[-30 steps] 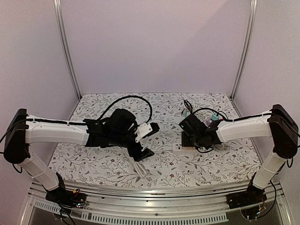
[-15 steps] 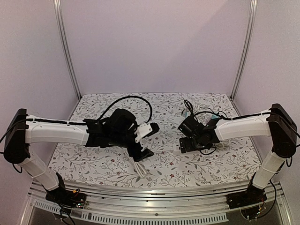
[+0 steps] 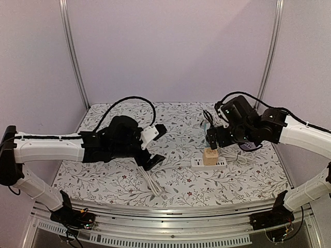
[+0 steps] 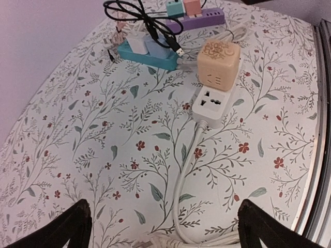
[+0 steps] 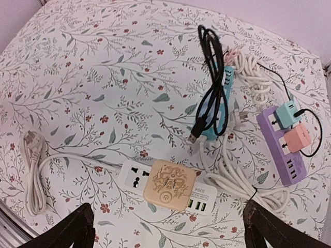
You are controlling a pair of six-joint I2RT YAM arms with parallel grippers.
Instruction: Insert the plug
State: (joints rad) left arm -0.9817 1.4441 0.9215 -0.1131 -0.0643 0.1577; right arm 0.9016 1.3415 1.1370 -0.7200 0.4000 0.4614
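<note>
The plug is a tan cube adapter [image 3: 209, 155] with a swirl pattern on top. It stands pushed into the white power strip [image 3: 221, 163] on the flowered table; the right wrist view looks down on the cube [image 5: 169, 183] and the strip [image 5: 129, 175]. My right gripper [image 3: 215, 138] hangs open above and just behind the cube, and nothing sits between its fingers [image 5: 77, 230]. My left gripper [image 3: 154, 145] is open, well to the left of the strip, over the strip's white cord [image 4: 182, 178]. From the left wrist the cube [image 4: 218, 64] is far ahead.
A teal strip [image 5: 220, 106] wrapped in a black USB cable lies behind the white one. A purple strip [image 5: 279, 144] carrying teal and pink cube adapters sits at the right. Coiled white cord [image 5: 248, 186] lies beside the strip, and its wall plug [image 5: 31, 142] rests away from the front edge.
My right gripper opened, let go of the tan cube and rose up and back, leaving the cube in the strip. The left arm drew back slightly to the left.
</note>
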